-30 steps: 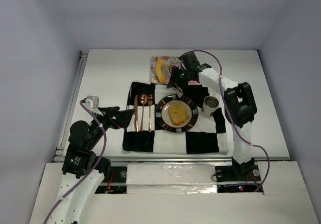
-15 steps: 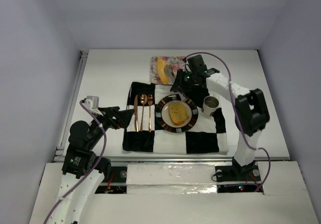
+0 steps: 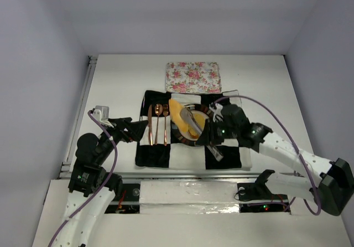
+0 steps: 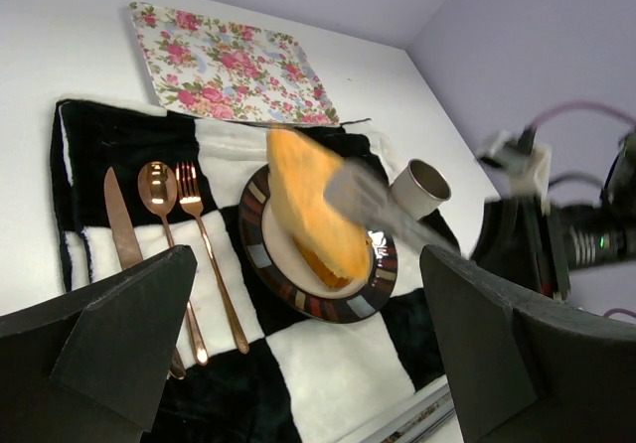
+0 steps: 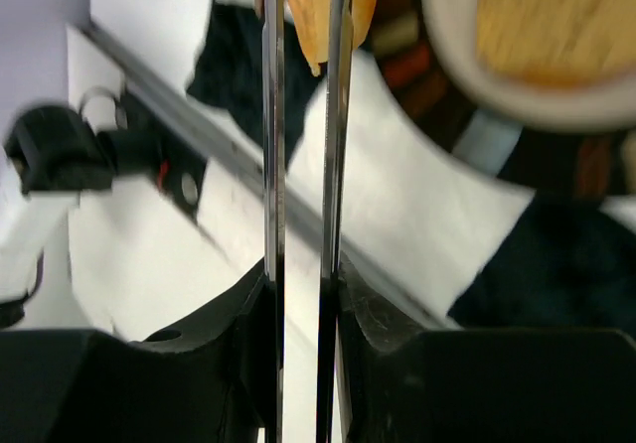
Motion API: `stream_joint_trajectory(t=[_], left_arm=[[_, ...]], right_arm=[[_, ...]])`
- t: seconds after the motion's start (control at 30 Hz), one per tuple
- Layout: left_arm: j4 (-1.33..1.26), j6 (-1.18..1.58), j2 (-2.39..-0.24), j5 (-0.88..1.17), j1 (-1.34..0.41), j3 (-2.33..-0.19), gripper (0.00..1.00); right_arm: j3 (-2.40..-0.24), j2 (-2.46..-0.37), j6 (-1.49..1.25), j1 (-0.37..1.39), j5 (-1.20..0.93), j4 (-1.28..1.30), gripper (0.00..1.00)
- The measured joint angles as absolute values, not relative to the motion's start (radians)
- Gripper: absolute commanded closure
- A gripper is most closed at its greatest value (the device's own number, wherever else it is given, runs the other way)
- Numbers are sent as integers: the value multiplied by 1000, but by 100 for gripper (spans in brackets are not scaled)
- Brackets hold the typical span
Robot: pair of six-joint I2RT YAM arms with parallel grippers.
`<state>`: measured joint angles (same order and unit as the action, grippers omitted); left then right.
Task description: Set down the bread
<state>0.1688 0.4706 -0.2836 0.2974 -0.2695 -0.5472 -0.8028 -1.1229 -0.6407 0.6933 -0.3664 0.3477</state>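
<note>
At the bottom of the overhead view, the two arms rose from the near table edge. The left gripper (image 3: pixel 138 130) sat at the lower left of the frame, just off the left edge of the checked cloth (image 4: pixel 328 373). Its jaws were spread wide with nothing between them.

The right arm came in from the lower right, stretched low over the cloth's right half. The right gripper (image 5: pixel 301 304) was pinched in on a pair of metal tongs (image 5: pixel 271 165). Its black fingers pressed against both blades, which ran almost parallel with a thin gap between them. At the top of the wrist view, a bread slice (image 4: pixel 303 200) was nipped between the blade tips.

In the left wrist view this slice stood tilted on edge at the middle of the frame, blurred, over the left part of the round plate (image 4: pixel 298 299). Whether its lower edge touched the plate could not be told. The second slice (image 5: pixel 537 11) lay flat on the plate's pale centre, partly hidden behind the first.

The plate sat on the cloth near the centre of the overhead frame. Left of it, a knife (image 4: pixel 124 239), a spoon (image 4: pixel 157 185) and a fork (image 4: pixel 204 234) lay side by side — all copper-coloured, with handles toward the bottom of the frame. A cup (image 4: pixel 417 187) stood just right of the plate.

Beyond the cloth, toward the top of the frame, a floral mat (image 4: pixel 229 66) lay flat on the white table (image 4: pixel 60 56).
</note>
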Motion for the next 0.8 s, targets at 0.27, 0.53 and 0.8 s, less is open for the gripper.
stream_joint_trajectory(t=[0.27, 0.53, 0.8], left_arm=[[169, 470, -284, 297, -270, -547, 3], [169, 471, -284, 298, -270, -547, 4], [169, 470, -284, 300, -270, -547, 4]], right_arm=[[-568, -1023, -789, 796, -313, 325, 74], [-579, -1030, -836, 826, -268, 281, 44], [-702, -948, -842, 826, -173, 336, 49]])
